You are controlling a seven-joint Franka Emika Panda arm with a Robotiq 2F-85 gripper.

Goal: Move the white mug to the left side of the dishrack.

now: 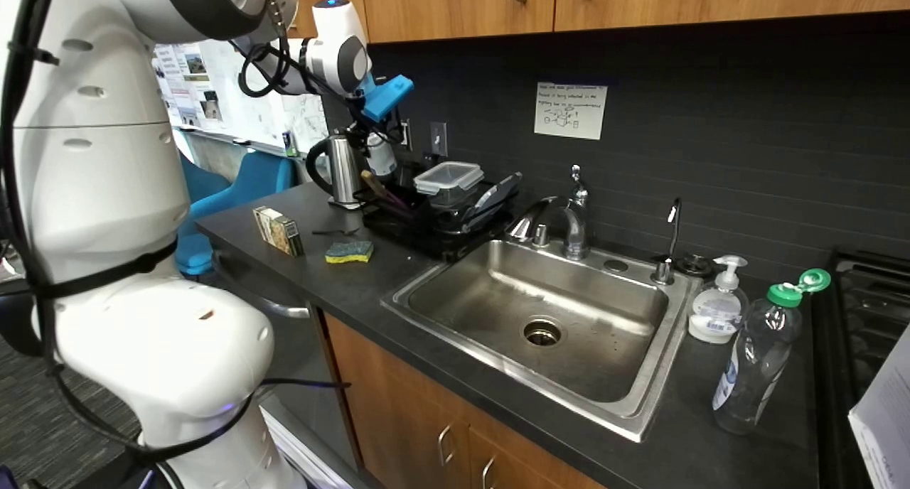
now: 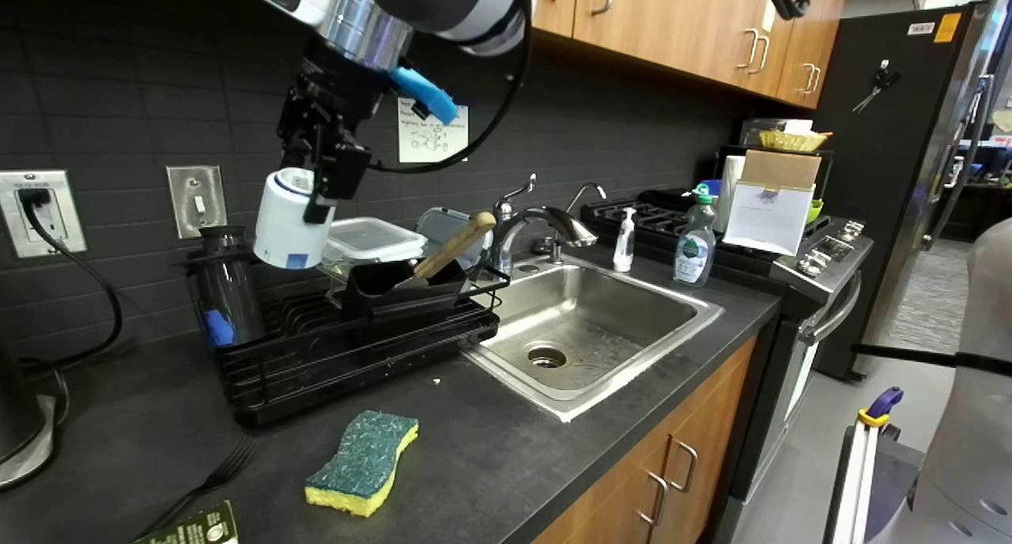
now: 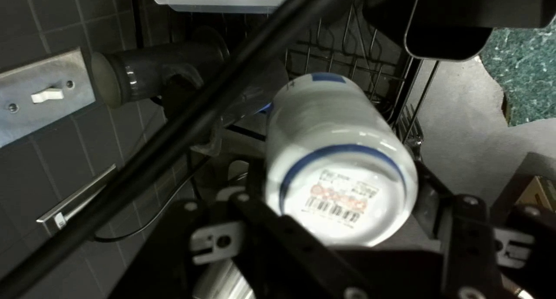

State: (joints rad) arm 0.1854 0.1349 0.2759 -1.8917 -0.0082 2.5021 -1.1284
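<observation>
The white mug [image 2: 286, 228] hangs upside down, slightly tilted, with my gripper [image 2: 299, 200] shut on its sides. In the wrist view its base with a barcode label faces the camera, and the mug [image 3: 339, 116] fills the space between both fingers. An exterior view shows the mug [image 1: 381, 155] beside the steel kettle. Below it lies the black dishrack [image 2: 348, 362], also visible in an exterior view as the dishrack [image 1: 419, 237] by the sink. The mug is held in the air above the rack's end farther from the sink, apart from the wires. Its handle does not show.
In the rack stand a dark bottle [image 2: 229, 291], a black caddy [image 2: 395, 287] with a wooden-handled utensil, and a lidded container [image 2: 368, 239]. A sponge [image 2: 364, 461], fork [image 2: 209, 481], box [image 1: 279, 229] and kettle [image 1: 346, 169] are nearby. The sink [image 1: 540, 325] adjoins the rack.
</observation>
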